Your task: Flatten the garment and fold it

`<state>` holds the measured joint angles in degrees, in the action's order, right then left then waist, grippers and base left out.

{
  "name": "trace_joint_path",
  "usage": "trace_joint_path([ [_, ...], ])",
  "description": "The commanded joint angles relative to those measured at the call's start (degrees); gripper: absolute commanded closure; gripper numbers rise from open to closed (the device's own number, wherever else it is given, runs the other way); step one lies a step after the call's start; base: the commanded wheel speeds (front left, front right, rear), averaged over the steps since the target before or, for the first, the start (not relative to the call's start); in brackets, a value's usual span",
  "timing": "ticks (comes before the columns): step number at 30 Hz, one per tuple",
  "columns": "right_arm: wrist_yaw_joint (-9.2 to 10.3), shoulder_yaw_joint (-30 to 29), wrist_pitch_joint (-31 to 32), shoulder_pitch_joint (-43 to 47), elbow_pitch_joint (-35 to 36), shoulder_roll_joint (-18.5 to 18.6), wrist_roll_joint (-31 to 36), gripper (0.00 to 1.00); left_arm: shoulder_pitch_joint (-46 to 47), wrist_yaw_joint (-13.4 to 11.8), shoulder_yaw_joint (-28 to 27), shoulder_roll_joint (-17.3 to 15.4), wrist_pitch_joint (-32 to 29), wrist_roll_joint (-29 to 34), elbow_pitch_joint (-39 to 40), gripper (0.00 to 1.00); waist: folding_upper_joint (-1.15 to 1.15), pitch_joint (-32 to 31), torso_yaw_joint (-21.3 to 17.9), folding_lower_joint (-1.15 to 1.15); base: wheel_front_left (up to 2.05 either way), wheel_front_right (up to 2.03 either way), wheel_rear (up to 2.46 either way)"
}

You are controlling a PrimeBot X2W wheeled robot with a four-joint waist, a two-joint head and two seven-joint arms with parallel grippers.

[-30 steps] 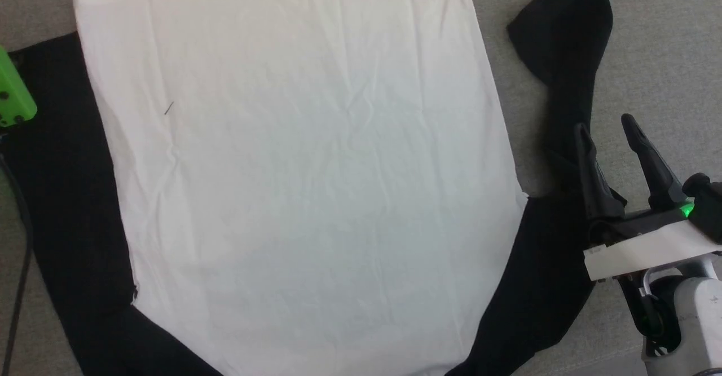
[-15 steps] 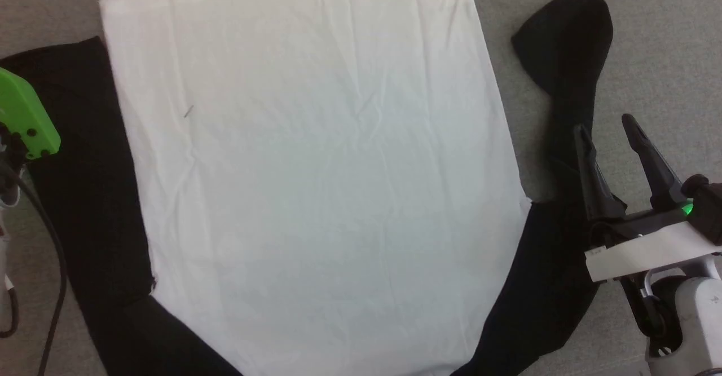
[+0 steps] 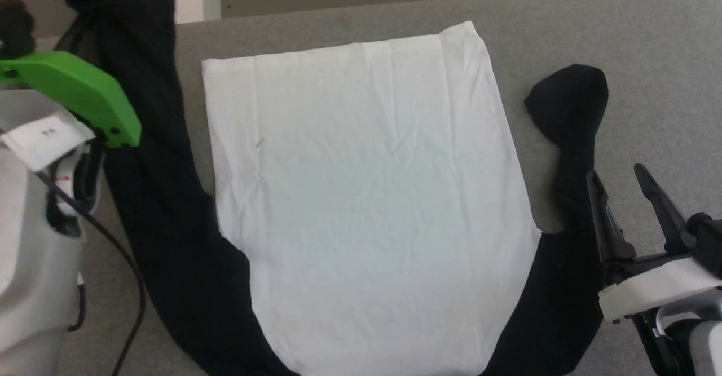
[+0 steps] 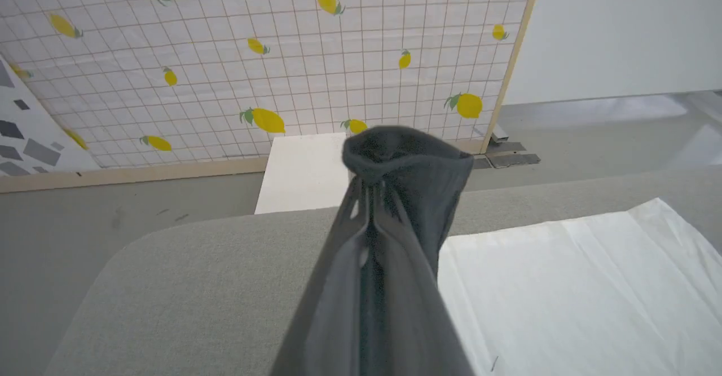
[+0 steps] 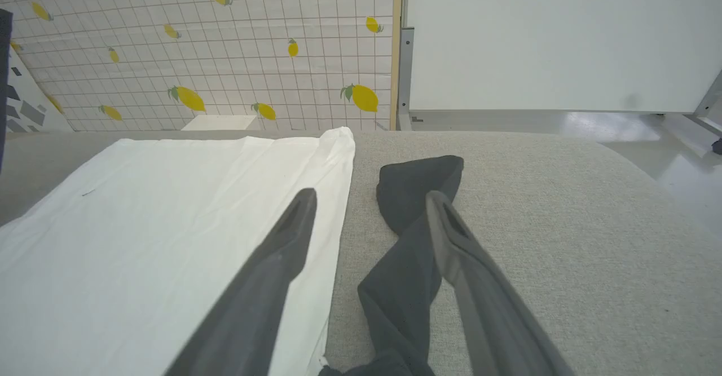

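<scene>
- The left gripper (image 4: 368,204), two long dark fingers under a bright green housing (image 3: 79,85), is clenched on the cuff end of the black left sleeve (image 4: 409,159). The thin cloth bunches over and around the fingertips.
- From that grip the left sleeve (image 3: 161,195) runs back down alongside the gripper's wrist to the shoulder panel. A black cable (image 3: 121,263) hangs just beside the wrist.
- The garment (image 3: 366,195), a soft thin shirt with a white body and black sleeves, lies spread on the grey fabric-covered table (image 3: 648,54). Its body lies to the right of the left gripper and to the left of the right gripper, lightly creased, with a tiny dark fleck (image 3: 259,142) on the cloth.
- The right gripper (image 3: 615,172) stands released, its fingers wide apart, over the black right sleeve (image 3: 569,111). In the right wrist view the sleeve passes between and beneath the two fingers, twisted, with its cuff (image 5: 420,176) just ahead of the fingertips. I cannot tell whether the fingers touch the cloth.
- Beyond both grippers' tips, past the table edge, stands a white grid panel printed with yellow lemons (image 4: 225,54), with a white block (image 4: 299,173) before it.
</scene>
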<state>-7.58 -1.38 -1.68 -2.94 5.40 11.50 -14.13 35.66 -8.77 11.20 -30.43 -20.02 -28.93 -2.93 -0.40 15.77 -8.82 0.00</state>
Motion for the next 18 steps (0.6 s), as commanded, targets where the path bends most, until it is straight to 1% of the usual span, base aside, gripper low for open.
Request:
trace_joint_path([
  [1, 0.09, -0.2, 0.5, 0.8, 0.9, -0.4, 0.3, 0.00, 0.7, 0.4, 1.3, 1.1, 0.3, 1.4, 1.7, 1.00, 0.40, -4.2, 3.5, 0.00, 0.00, 0.00, 0.00],
  [7, 0.09, -1.0, 2.7, 2.8, 3.2, -1.0, 0.8, 0.00, 1.1, 0.9, 8.4, 6.2, -1.0, 2.8, 10.3, 1.00, 0.40, -6.7, 4.5, 0.00, 0.00, 0.00, 0.00],
  [11, 0.09, -1.2, 3.8, 3.7, 4.3, -1.3, 1.0, 0.00, 0.9, 1.1, 13.9, 11.9, -1.1, 2.6, 14.9, 1.00, 0.40, -7.8, 4.6, 0.00, 0.00, 0.00, 0.00],
  [14, 0.09, -1.1, 4.2, 4.1, 4.8, -1.5, 0.9, 0.00, 0.0, 1.6, 17.9, 16.4, -0.2, 1.4, 15.3, 1.00, 0.40, -8.1, 4.5, 0.00, 0.00, 0.00, 0.00],
  [18, 0.09, -0.9, 4.7, 4.5, 5.3, -1.6, 0.7, 0.00, -1.7, 2.4, 23.8, 21.8, 1.1, 1.0, 11.2, 1.00, 0.40, -7.9, 3.6, 0.00, 0.00, 0.00, 0.00],
])
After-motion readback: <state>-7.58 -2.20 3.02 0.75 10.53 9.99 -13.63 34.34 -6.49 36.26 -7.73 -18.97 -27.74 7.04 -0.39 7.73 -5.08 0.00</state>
